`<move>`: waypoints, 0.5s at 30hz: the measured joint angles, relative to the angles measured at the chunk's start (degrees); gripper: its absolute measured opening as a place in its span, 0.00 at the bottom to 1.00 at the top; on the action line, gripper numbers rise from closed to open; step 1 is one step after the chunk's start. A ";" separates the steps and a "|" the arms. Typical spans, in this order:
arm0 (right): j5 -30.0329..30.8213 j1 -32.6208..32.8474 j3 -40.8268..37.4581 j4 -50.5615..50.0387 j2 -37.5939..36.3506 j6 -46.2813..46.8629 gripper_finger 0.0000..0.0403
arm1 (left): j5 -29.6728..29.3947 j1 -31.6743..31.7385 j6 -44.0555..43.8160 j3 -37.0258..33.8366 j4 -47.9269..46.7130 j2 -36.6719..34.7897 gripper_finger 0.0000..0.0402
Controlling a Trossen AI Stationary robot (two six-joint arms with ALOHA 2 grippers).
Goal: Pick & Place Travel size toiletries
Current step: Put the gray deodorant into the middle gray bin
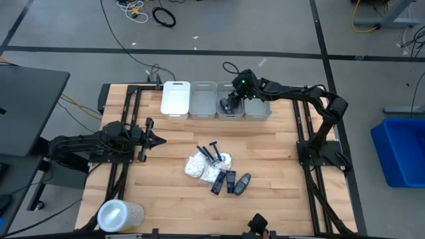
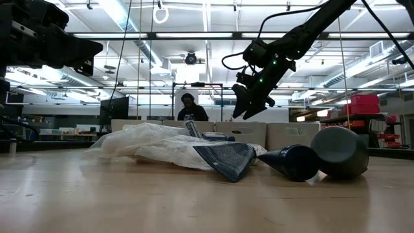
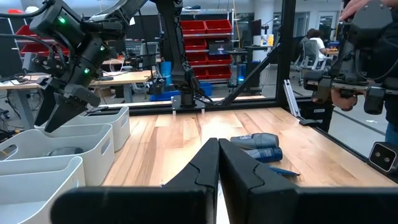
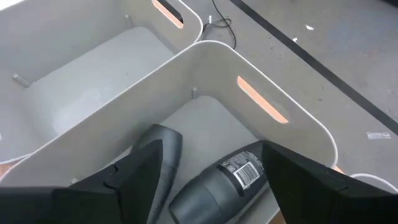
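Note:
The toiletries lie in a pile at the table's middle: dark blue razors (image 1: 211, 153), white crinkly packets (image 1: 199, 167) and small dark oblong containers (image 1: 224, 180). Two more dark containers (image 4: 230, 180) lie on the floor of the third white bin (image 1: 230, 111) in the far row. My right gripper (image 4: 208, 168) hangs open over that bin, slanting down, one finger on either side of the two containers and clear of them; it also shows in the high view (image 1: 230, 103). My left gripper (image 1: 157, 139) waits shut and level at the table's left, its closed fingers filling the left wrist view (image 3: 217, 155).
The row of white bins (image 1: 203, 99) runs along the far edge, its leftmost one (image 1: 176, 98) a brighter white. A large clear round tub (image 1: 119, 216) stands at the near left corner. A person (image 2: 189, 107) sits beyond the table. Bare wood lies between the pile and the bins.

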 joint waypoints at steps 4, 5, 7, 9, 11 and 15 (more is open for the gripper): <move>-0.03 0.02 0.00 -0.02 0.00 -0.13 0.69 | 0.00 0.00 0.00 0.02 0.00 0.02 0.04; -0.06 0.05 0.00 -0.02 0.00 -0.15 0.69 | 0.00 0.01 0.00 0.02 0.00 0.00 0.04; -0.06 0.39 0.00 -0.20 -0.26 -0.19 0.68 | 0.00 0.02 0.00 0.00 0.00 0.00 0.04; -0.09 1.02 0.00 -0.30 -1.20 -0.53 0.67 | 0.00 0.01 0.00 0.01 0.00 0.00 0.04; -0.14 1.79 0.00 -0.04 -2.51 -1.08 0.66 | 0.00 0.00 0.00 0.02 -0.01 0.01 0.04; -0.14 3.81 0.00 -0.38 -5.05 -3.83 0.65 | 0.00 0.01 0.00 0.01 0.00 0.02 0.04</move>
